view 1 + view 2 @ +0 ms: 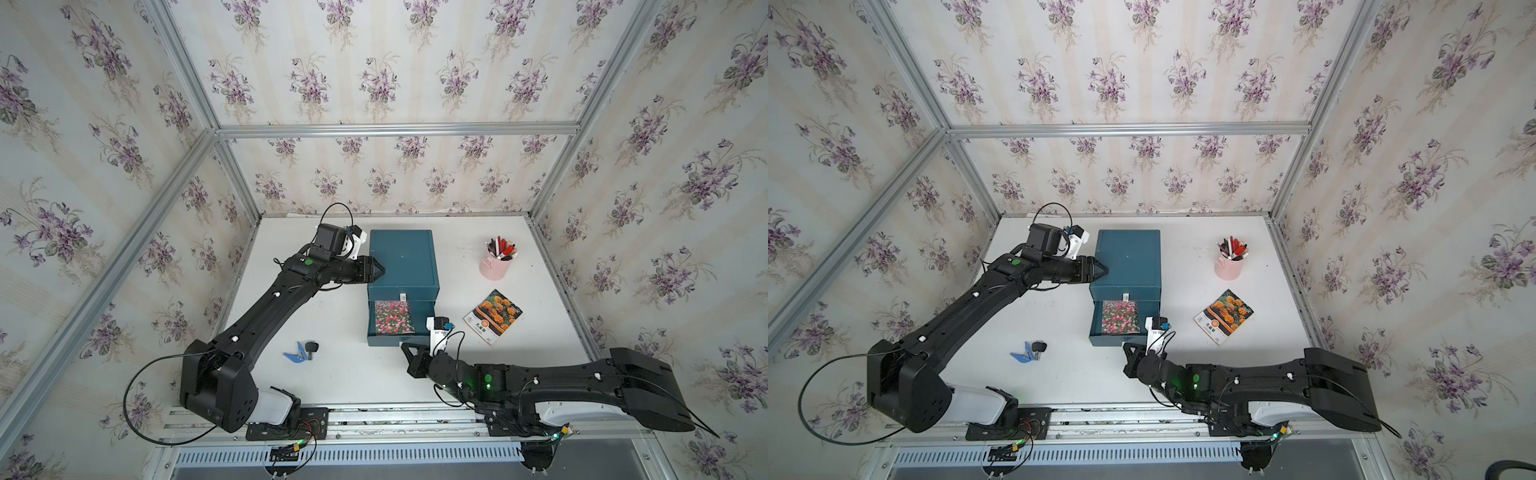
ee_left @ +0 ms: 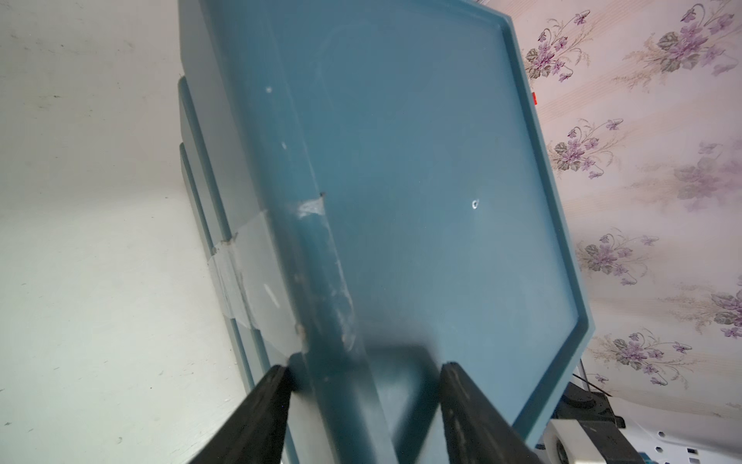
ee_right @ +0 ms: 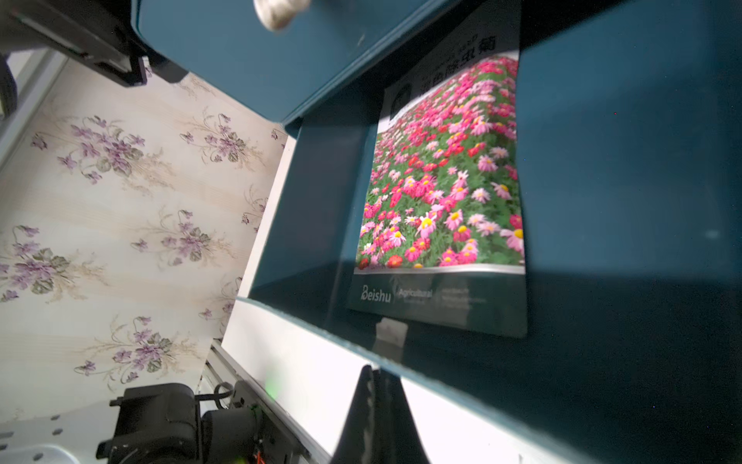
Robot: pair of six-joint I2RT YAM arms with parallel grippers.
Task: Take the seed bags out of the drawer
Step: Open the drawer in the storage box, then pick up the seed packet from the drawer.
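In both top views I see the blue cabinet (image 1: 401, 257) standing mid-surface toward the back edge. Its bottom drawer (image 1: 390, 338) is pulled out toward the front edge. The pink-and-red flower bag (image 1: 394, 318) lies flat in the drawer, toward its left side. The marigold bag (image 1: 493, 316) is out of the drawer. It lies at an angle on the white surface (image 1: 332, 374), between the drawer and the right edge. A pink cup (image 1: 494, 266) full of pens stands behind it, toward the back right corner. A set of keys (image 1: 301, 351) with a blue tag lies left of the drawer. My left end effector (image 1: 377, 270) reaches in over the cabinet's left top edge. My right end effector (image 1: 405, 348) sits at the drawer's front wall, near its middle.

In the left wrist view the cabinet (image 2: 421, 160) top fills the picture. The two fingers (image 2: 261, 413) straddle its rim, one against the side wall and one over the top. That puts the left end effector (image 2: 365, 365) clamped on the cabinet. A strip of clear tape (image 2: 249, 273) wraps over the rim just ahead of the fingertips.

In the right wrist view the right end effector (image 3: 373, 371) has its fingers pressed together, with nothing visible between them. Its tip is just outside the drawer's front wall (image 3: 482, 385). The pink-and-red flower bag (image 3: 445, 180) rests on the drawer floor, its dark green lettered band nearest that wall.
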